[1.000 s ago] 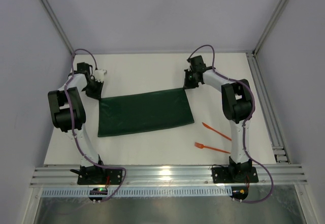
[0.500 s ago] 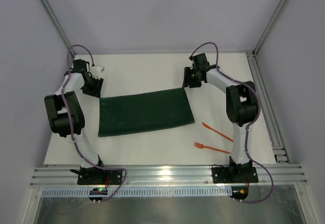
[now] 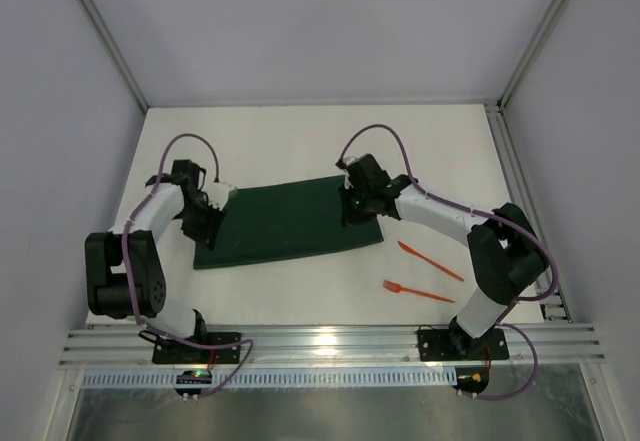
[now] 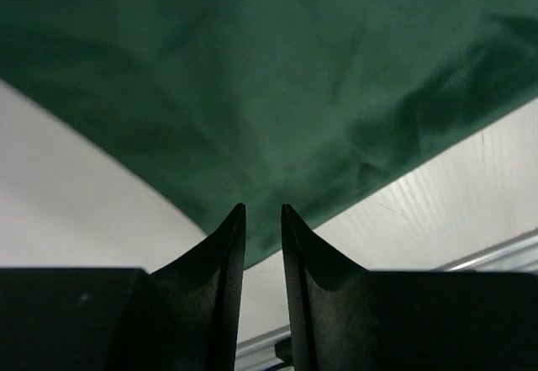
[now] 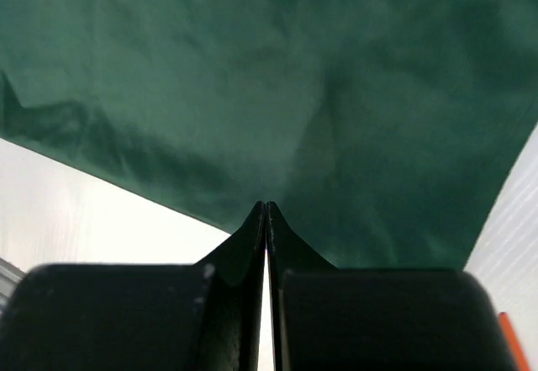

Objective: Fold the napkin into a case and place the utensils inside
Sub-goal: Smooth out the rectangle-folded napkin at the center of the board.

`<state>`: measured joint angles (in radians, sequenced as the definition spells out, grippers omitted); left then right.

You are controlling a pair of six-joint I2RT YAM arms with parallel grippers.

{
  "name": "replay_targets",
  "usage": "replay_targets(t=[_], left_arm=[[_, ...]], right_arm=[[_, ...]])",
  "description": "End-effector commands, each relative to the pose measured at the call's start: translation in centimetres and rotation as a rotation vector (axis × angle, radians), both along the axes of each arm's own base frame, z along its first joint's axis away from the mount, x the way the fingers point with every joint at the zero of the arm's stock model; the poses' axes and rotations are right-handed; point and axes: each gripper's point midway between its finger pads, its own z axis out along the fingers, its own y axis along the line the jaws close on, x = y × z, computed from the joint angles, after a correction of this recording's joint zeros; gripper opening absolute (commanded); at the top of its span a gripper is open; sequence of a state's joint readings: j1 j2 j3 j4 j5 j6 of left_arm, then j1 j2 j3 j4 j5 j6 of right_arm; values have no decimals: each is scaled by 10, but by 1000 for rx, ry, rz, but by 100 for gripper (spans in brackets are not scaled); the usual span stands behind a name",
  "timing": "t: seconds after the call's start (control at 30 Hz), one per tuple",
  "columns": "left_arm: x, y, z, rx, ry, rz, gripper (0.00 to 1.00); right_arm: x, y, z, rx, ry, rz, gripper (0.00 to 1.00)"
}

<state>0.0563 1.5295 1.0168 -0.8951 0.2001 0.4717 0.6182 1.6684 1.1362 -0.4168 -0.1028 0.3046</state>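
Napkin (image 3: 288, 223) stretches from left gripper (image 4: 262, 209) to right gripper (image 5: 266, 205).

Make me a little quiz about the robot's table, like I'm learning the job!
1. How many orange utensils lie on the white table?
2. Where is the fork from the green napkin? A) on the robot's left B) on the robot's right C) on top of it
3. True or false: the left gripper and the right gripper each sit at an end of the napkin.
Key: 1 two; 2 B; 3 true.
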Motion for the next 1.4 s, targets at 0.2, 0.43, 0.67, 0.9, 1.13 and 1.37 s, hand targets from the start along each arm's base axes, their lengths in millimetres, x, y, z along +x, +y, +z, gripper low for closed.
replay_targets(t=[0.2,0.43,0.67,0.9,1.13,1.37], left_arm=[[-35,13,-40,135,127,-32,25],[-57,22,-58,185,176,-59,24],[-53,34,-62,252,152,-71,24],[-33,9,-30,114,32,-94,30],[-35,-2,20,55,-32,-98,34],[-60,16,-15,145,58,-68,34]], right_arm=[[-25,-18,-49,9,101,-125,4],[-37,-57,-68,-64,137,-231,4],[-43,-85,-66,-71,154,-298,4],[-28,-87,-38,-94,99,-267,4],[-5,-21,35,-75,-87,-152,4],[-45,128,45,252,-20,150,4]])
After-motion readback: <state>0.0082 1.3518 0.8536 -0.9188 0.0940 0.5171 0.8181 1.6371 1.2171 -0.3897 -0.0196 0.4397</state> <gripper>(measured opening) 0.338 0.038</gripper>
